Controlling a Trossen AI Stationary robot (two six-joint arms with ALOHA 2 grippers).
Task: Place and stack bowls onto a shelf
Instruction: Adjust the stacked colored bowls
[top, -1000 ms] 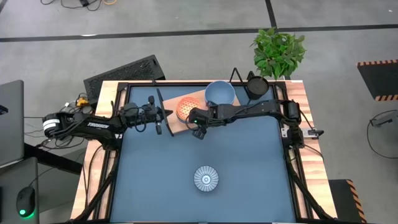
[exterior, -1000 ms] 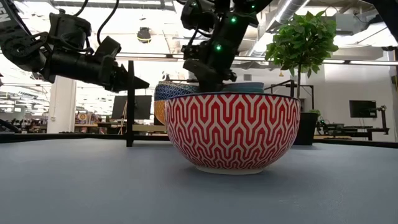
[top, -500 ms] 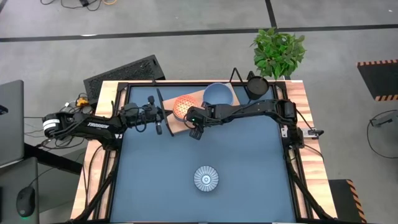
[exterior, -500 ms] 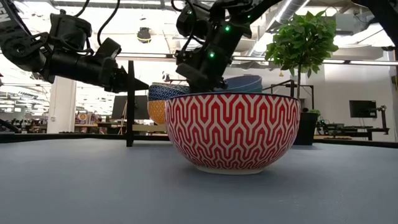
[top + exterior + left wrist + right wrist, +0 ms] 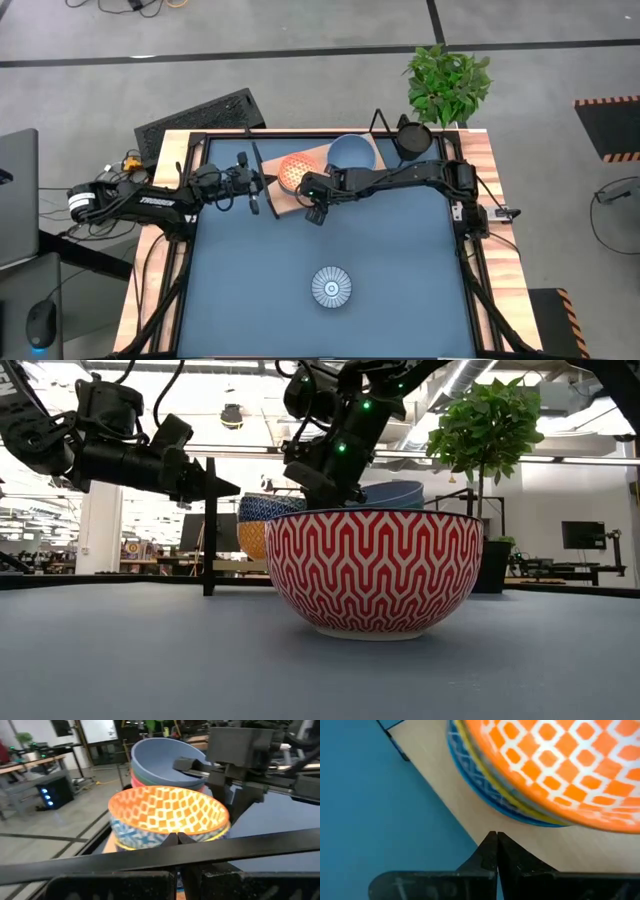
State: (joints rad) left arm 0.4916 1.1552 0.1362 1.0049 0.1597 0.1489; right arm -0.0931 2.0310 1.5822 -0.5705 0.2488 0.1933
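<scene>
The light-wood shelf with its black wire frame lies at the far side of the blue mat. On it stand an orange-patterned bowl and a stack topped by a grey-blue bowl. A red-patterned bowl, striped inside, rests on its foot on the mat near the front. My left gripper is shut at the frame's left end. My right gripper is shut, its tips over the board's near edge, just short of the orange bowl. My left gripper's shut fingers come level from the table's left and lie across the frame's black wire, which crosses them just behind the tips; whether they touch it, I cannot tell. My right gripper points down at the board's edge; whether its tips touch the board, I cannot tell.
A small black pot stands at the far right behind the bowl stack, a potted plant beyond the table. The frame's upright post stands beside my left gripper. The mat stretches between the shelf and the front bowl.
My right gripper has gone a little toward the table's left edge and tipped. The orange-patterned bowl has slid a short way left along the shelf, away from the grey-blue stack. Both grippers have stayed shut.
</scene>
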